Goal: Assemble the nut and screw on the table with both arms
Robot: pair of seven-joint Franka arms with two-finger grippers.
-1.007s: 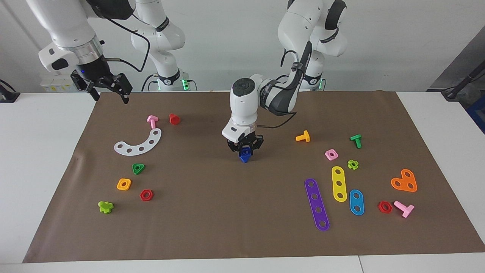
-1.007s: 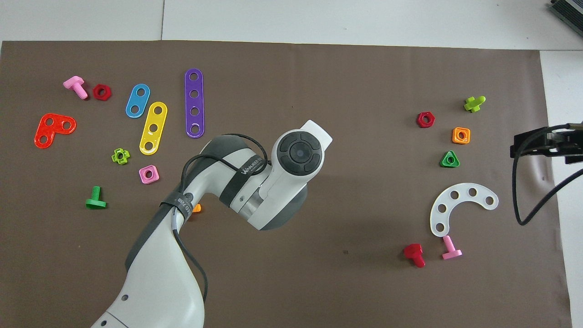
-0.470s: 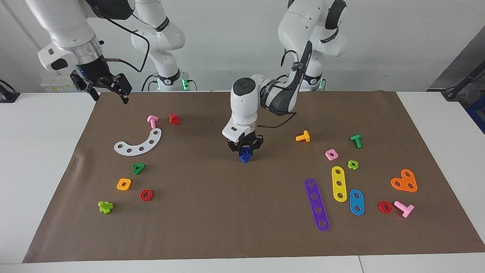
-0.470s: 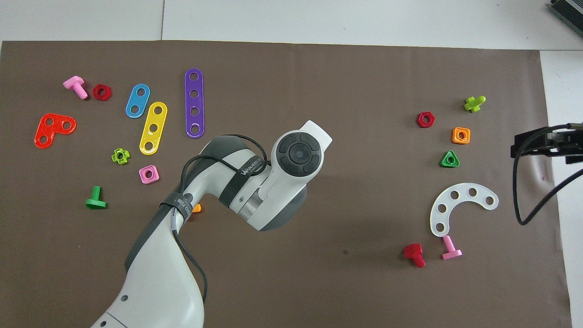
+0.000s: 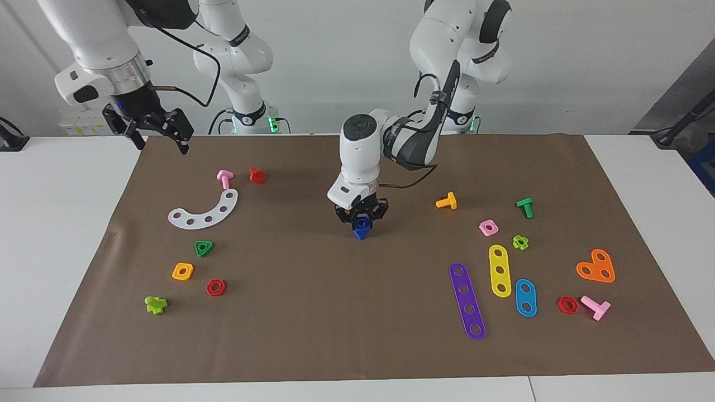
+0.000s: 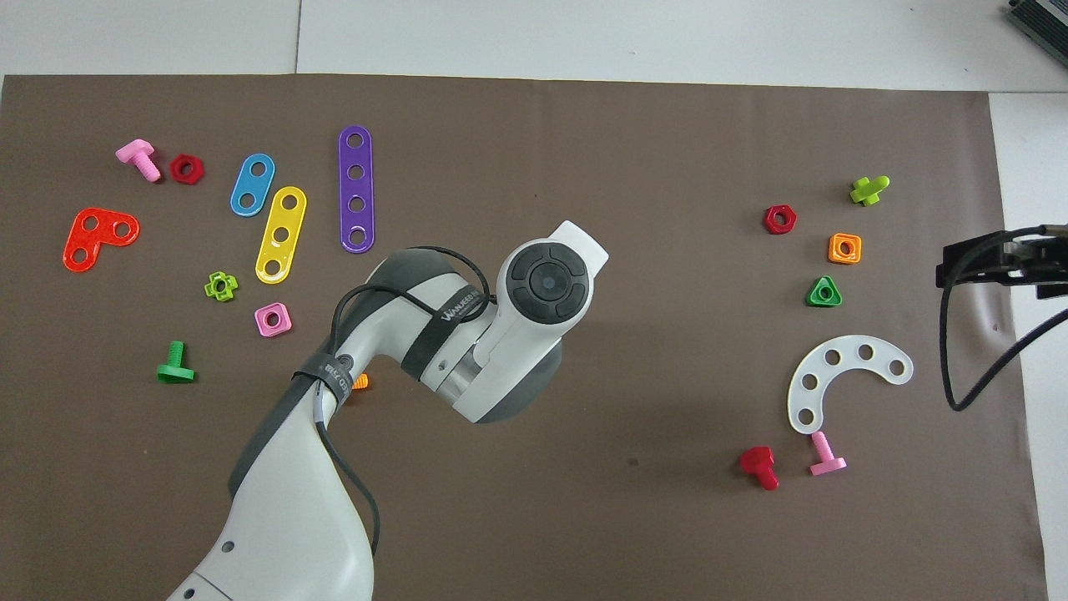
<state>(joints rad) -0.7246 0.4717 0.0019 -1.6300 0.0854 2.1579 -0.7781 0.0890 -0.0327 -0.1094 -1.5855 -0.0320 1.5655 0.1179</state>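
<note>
Between left end effector (image 5: 361, 219) fingertips, blue screw (image 5: 361, 228).

The left gripper (image 5: 361, 219) gripped a blue piece (image 5: 361, 226), apparently the screw, above mid-mat (image 5: 313, 312); the right gripper (image 5: 159, 133) hung open, waiting, over the mat's corner.

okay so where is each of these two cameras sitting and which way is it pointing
Facing view: high across the table, looking at the robots; both grippers show, the left gripper over mid-mat shut on a blue piece, the right gripper open, waiting over the mat's edge at its own end.
Overhead view: above the robots' end, looking steeply down; the left arm hides its gripper, and only the right gripper shows.
Shared: the brown mat and the purple strip, half a turn apart.
</note>
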